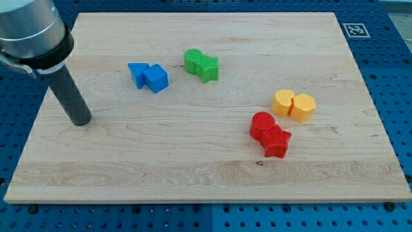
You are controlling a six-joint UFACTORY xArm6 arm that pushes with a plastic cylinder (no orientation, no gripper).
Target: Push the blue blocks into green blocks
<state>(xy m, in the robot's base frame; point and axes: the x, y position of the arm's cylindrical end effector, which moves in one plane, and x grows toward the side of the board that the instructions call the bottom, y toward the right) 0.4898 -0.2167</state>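
Blue blocks, two of them, a triangle-like piece (136, 72) and a cube (156, 78), sit touching each other just to the view's left of the green blocks, with a narrow gap of bare worktop (193, 180) between the pairs. Green blocks also number two, a rounded one (192, 59) and a star-like one (208, 67), pressed together. My tip (82, 121) rests well to the view's left of the blue pair and lower, likely staged to sweep rightward. It is a plain rod end effector with nothing to open or close. Right of the green pair and lower: two yellow blocks (293, 104), two red blocks (270, 133)
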